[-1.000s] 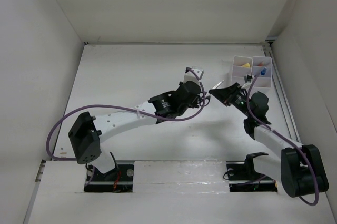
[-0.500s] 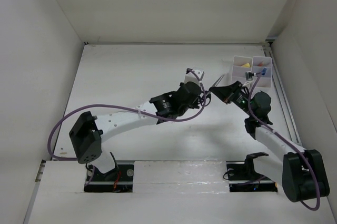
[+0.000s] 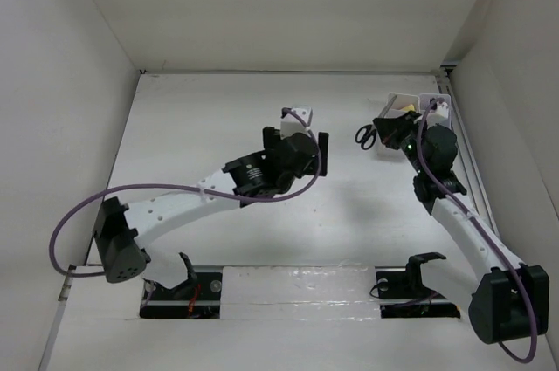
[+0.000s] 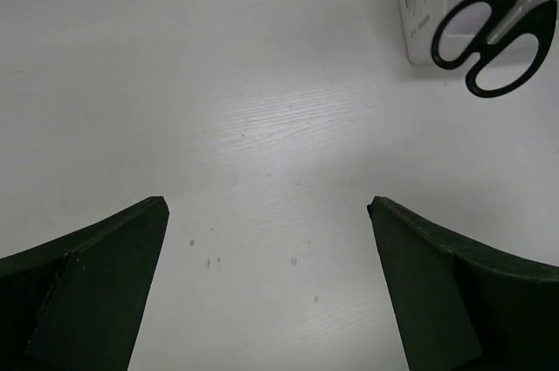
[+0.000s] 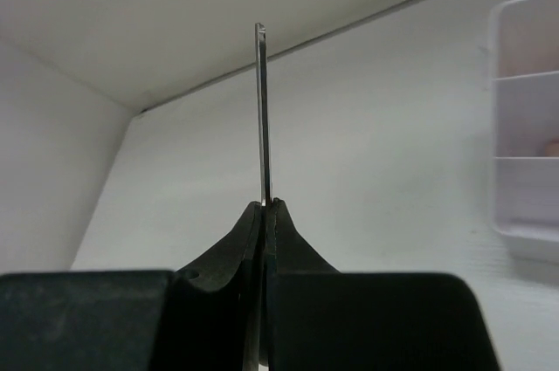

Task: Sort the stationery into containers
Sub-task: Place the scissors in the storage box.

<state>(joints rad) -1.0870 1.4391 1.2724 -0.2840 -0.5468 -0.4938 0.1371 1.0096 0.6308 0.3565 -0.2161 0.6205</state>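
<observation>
The right gripper [image 5: 265, 214] is clamping its jaws tight on the metal blades of the black-handled scissors [image 4: 502, 26], which are hanging just beside the white translucent plastic bin [image 4: 421, 9]. The bin's side label is showing print too small to read, and a yellow item [image 3: 406, 109] is lying inside. The left gripper [image 4: 266, 203] is hovering over the white table [image 4: 262, 83], jaws spread wide and holding nothing.

Robot lab test cell. Plain white panels box in bench: back wall [image 3: 279, 4] across top of frame, left wall [image 3: 52, 127], right wall [image 3: 520, 127]. White table [image 3: 201, 109] fills centre. Left arm [image 3: 175, 205] and right arm [image 3: 463, 231] bolted to base plates [image 3: 183, 288] at bottom edge. Purple cables [image 3: 65, 231] loop loose at lower left. Small white bins [image 3: 397, 100] at upper right.
</observation>
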